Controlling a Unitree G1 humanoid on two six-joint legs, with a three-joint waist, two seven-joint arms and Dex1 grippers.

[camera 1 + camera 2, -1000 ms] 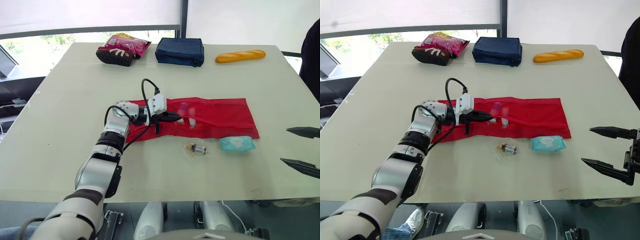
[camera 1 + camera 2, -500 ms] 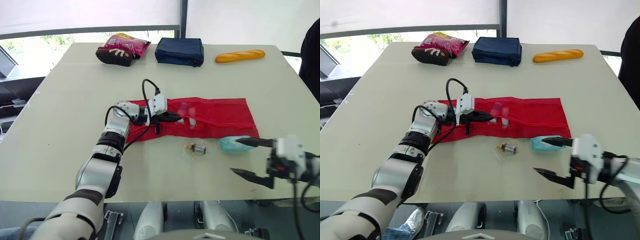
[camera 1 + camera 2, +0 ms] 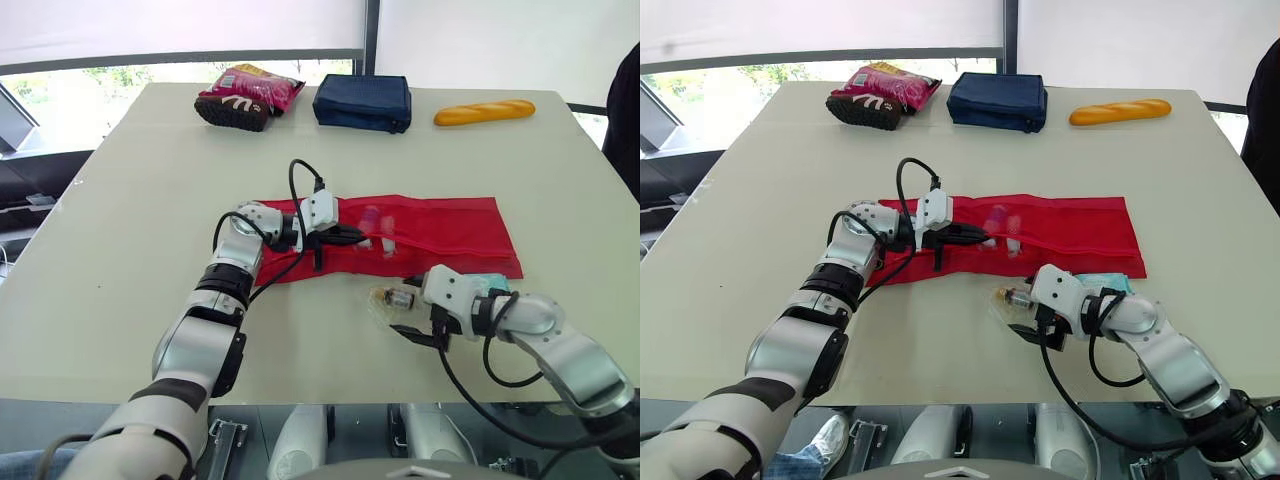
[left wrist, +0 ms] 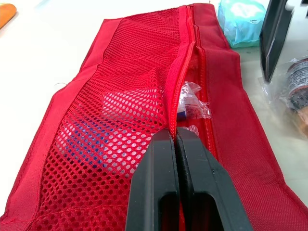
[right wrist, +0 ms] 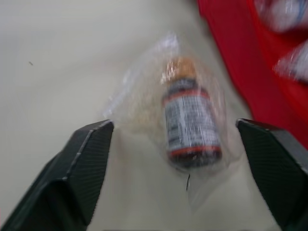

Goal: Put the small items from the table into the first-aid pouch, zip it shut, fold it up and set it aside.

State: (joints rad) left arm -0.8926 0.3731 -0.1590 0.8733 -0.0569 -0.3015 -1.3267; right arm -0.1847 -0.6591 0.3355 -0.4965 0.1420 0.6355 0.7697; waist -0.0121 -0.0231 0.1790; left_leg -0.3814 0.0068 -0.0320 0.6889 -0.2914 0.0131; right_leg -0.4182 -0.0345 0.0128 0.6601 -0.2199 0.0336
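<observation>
Red pouch (image 3: 430,232) lies flat and unfolded across the middle of the frame, long side running left-right. Its zip is open along the seam, with small packets (image 4: 190,98) showing behind the mesh.

Left gripper (image 4: 174,133): jaws clenched on the pouch's zip edge, toward the pouch's left end. The arm comes in from the lower left.

Right gripper (image 5: 173,127): jaws released and spread wide, one on each side of the bottle (image 3: 397,297), with gaps on both sides and no contact. The bottle is sealed in a clear bag and lies on its side on the counter (image 3: 120,290), just below the pouch's lower edge and apart from it.

Wipes pack (image 4: 240,21) sits right of the bottle, against the pouch's lower right corner. The right forearm partly covers it in the head views.

The top row, near the far counter edge, has a snack bag (image 3: 248,96) at upper left, a navy case (image 3: 362,102) at upper centre and a baguette (image 3: 484,111) at upper right. All three are well apart from the pouch, with a bare band of counter between.

There is wide open counter at left and lower left. The near counter edge runs close below the right gripper, so room is tight there. At lower right, the right arm takes up the space.
</observation>
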